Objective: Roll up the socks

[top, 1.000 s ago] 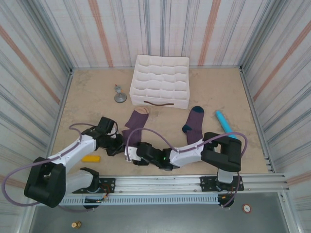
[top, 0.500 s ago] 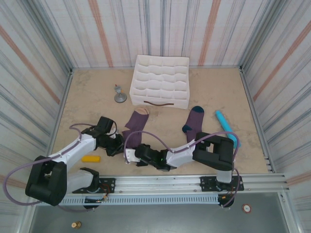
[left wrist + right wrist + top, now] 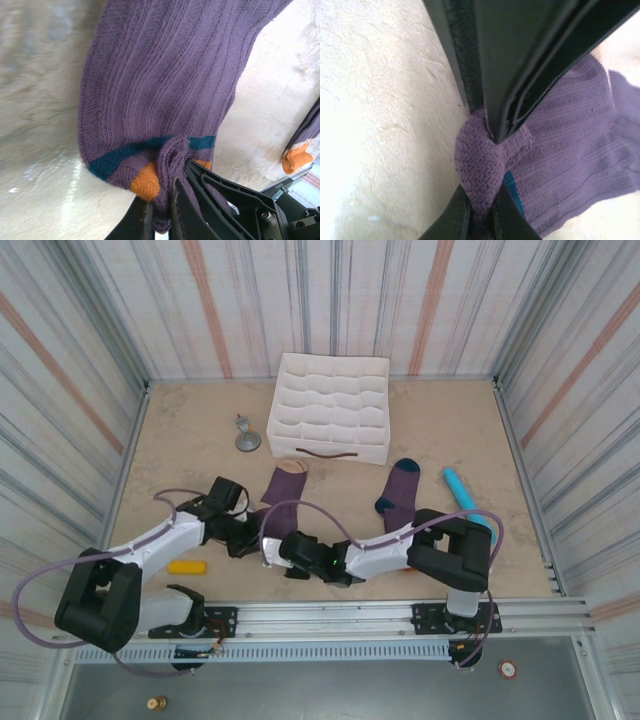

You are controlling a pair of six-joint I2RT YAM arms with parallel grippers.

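On the tan table [image 3: 190, 440], the left claw [image 3: 245, 537] and right claw [image 3: 273, 551] each pinch the near cuff end of one sock [image 3: 283, 488], jaws closed tight. Rolling looks barely begun; next, curl that end toward the toe [image 3: 291, 468].

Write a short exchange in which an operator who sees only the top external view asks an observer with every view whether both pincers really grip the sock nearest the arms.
Operator: From above, the arms hide the near end of the sock. Is the left pincer gripping it?
Observer: Yes. The left wrist view shows it shut on a bunched fold of purple fabric, beside a teal stripe and an orange tip.
Operator: And the right pincer?
Observer: The right wrist view shows it shut on a tight purple wad of the sock, lying against the table.
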